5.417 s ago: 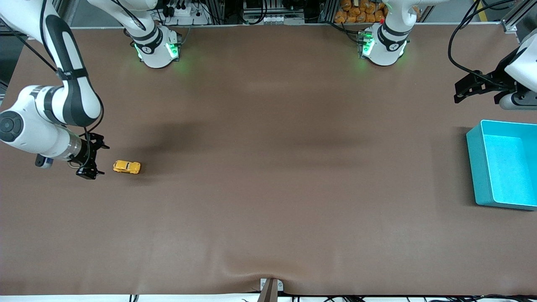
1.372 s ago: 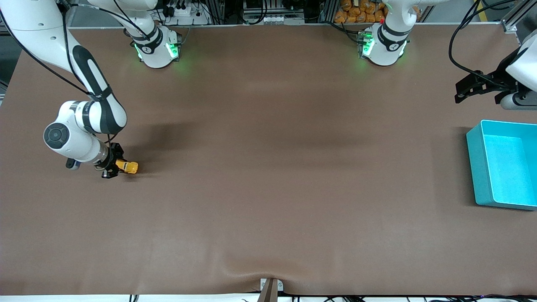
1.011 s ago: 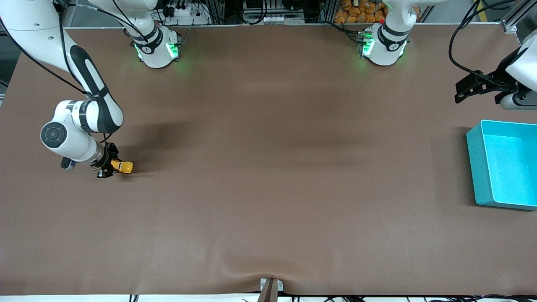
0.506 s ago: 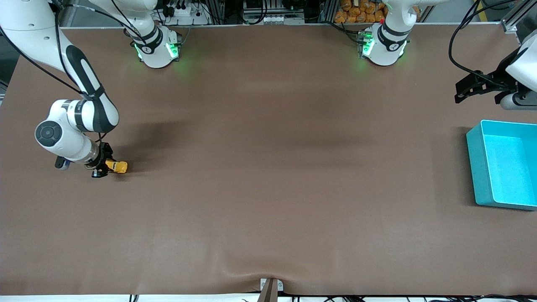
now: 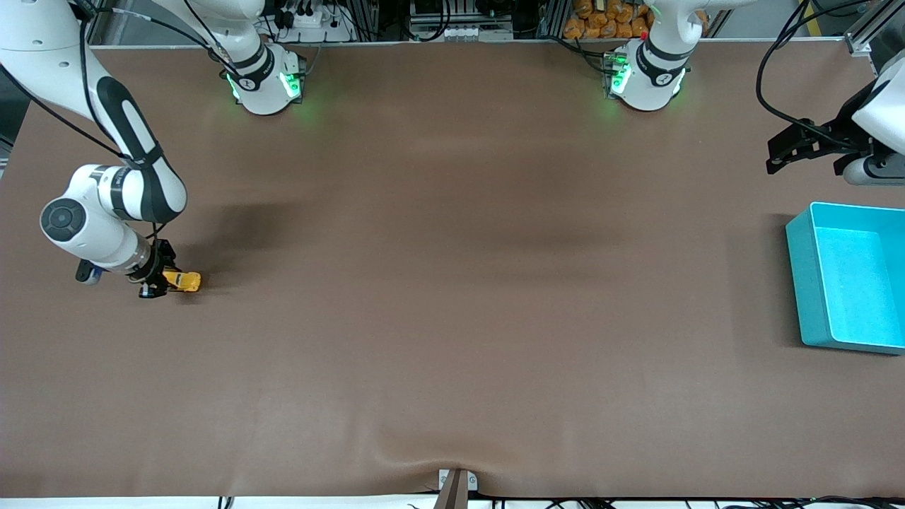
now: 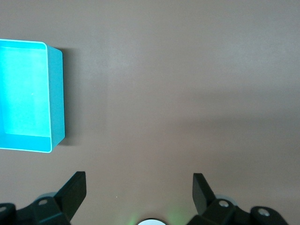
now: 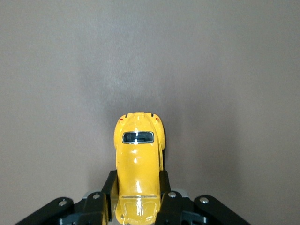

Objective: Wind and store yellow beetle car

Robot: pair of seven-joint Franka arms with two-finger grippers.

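Gripping yellow beetle car [image 7: 138, 171], right hand [image 7: 137, 199] wrist-visible

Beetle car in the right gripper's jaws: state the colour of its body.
Yellow-orange, glossy; the beetle car shows best in the right wrist view, clamped by the right gripper.

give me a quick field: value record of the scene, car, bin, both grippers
car: yellow beetle car, on the table at the right arm's end
car grip: clamped at its sides by the right gripper, wheels look to be on the surface
bin: teal bin, at the left arm's end, nothing in it
left gripper: left gripper open, holding nothing, up over the table by the bin, arm waiting
stage: car not yet in the bin
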